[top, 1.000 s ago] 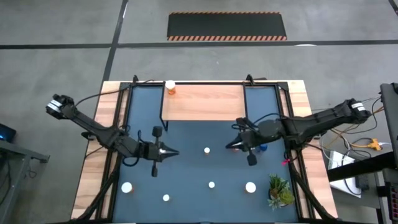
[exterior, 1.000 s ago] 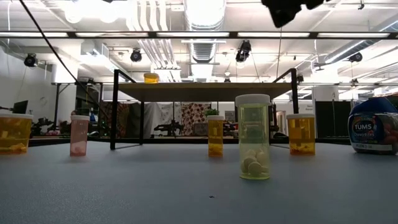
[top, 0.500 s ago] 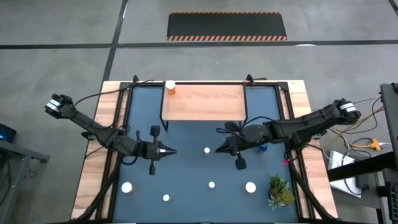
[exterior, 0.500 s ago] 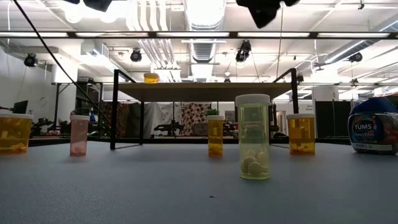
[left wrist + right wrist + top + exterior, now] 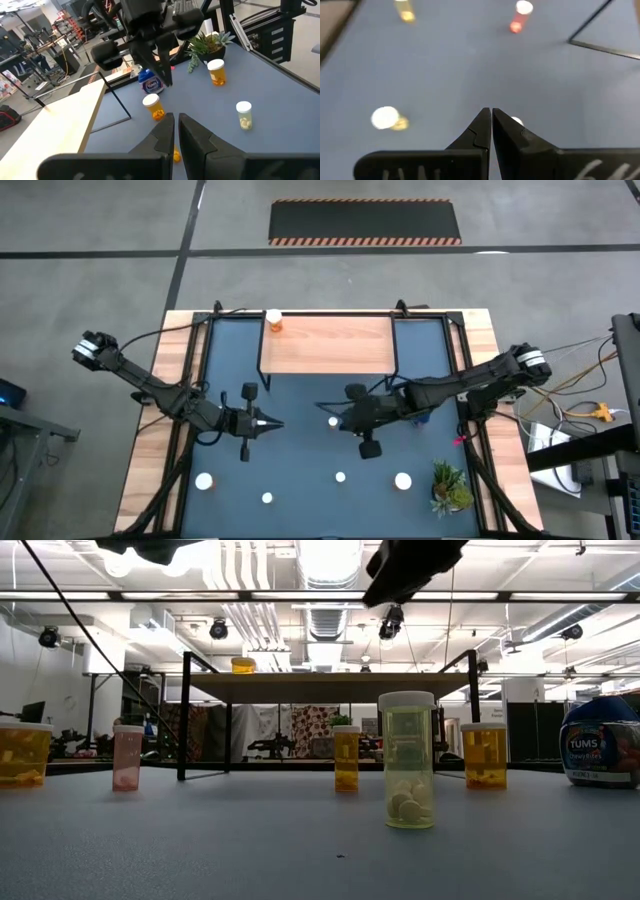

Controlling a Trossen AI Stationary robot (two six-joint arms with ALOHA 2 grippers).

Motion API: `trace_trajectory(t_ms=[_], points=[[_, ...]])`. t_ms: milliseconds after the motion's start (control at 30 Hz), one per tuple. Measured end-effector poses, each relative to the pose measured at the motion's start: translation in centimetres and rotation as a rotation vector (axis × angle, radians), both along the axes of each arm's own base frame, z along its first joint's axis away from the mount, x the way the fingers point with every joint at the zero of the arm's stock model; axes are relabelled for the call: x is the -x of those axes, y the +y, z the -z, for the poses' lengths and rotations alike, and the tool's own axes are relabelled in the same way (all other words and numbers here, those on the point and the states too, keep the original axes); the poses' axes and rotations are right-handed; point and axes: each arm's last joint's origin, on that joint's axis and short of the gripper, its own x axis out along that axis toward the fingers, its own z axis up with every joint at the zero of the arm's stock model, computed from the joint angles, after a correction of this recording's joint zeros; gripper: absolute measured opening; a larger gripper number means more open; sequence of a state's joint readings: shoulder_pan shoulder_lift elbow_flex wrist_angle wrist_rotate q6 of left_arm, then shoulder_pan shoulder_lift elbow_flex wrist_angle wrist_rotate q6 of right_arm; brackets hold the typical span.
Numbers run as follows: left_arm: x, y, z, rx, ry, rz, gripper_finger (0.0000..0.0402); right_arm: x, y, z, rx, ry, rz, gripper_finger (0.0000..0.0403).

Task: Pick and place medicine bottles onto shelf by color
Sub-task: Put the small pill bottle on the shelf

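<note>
Black fingers pressed tip to tip, the right pincer hangs above the blue mat with nothing in it, and the small orange bottle with the white cap stands upright directly at its tips, so close in the high view that the two nearly overlap. The right wrist view backs that up: the closed right pincer shows a white cap peeping out just past its tips, a touch to one side of the line between the fingers. The arm reaches in from the right edge of the desk, its long axis running roughly across the mat, so the bottle lies straight ahead along that line. Across the mat, the left pincer points back toward the same bottle, also closed and empty, but stands clearly farther off; from the left wrist view the left pincer looks past its own tips at that bottle with the right arm looming over it. So the right arm is the nearer one. My read: the fingers must spread before they can straddle that upright body. The wooden shelf waits behind, one orange bottle already at its far-left corner.
</note>
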State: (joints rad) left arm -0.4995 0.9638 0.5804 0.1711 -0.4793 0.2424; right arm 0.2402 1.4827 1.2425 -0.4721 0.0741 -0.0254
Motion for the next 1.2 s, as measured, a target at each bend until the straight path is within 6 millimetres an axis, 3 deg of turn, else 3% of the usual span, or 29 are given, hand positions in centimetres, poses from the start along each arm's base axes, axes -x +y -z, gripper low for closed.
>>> trace_trajectory(t_ms=[300, 500, 800, 1200], points=[[0.0, 0.0, 0.0, -0.004, 0.001, 0.0, 0.0008, -2.1, 0.1, 2.1, 0.106, 0.101, 0.053, 0.0025], [0.5, 0.6, -1.0, -0.017, -0.047, -0.108, 0.0008, -3.2, 0.0, 3.1, 0.13, 0.144, 0.07, 0.0096], [2.7, 1.8, -2.7, -0.014, -0.149, -0.12, 0.0008, -4.3, -0.7, 5.0, 0.131, 0.211, 0.129, 0.0213], [3.5, 2.2, -2.2, -0.008, -0.157, -0.119, 0.0008, -5.5, -1.6, 8.4, 0.138, 0.3, 0.153, 0.0235]])
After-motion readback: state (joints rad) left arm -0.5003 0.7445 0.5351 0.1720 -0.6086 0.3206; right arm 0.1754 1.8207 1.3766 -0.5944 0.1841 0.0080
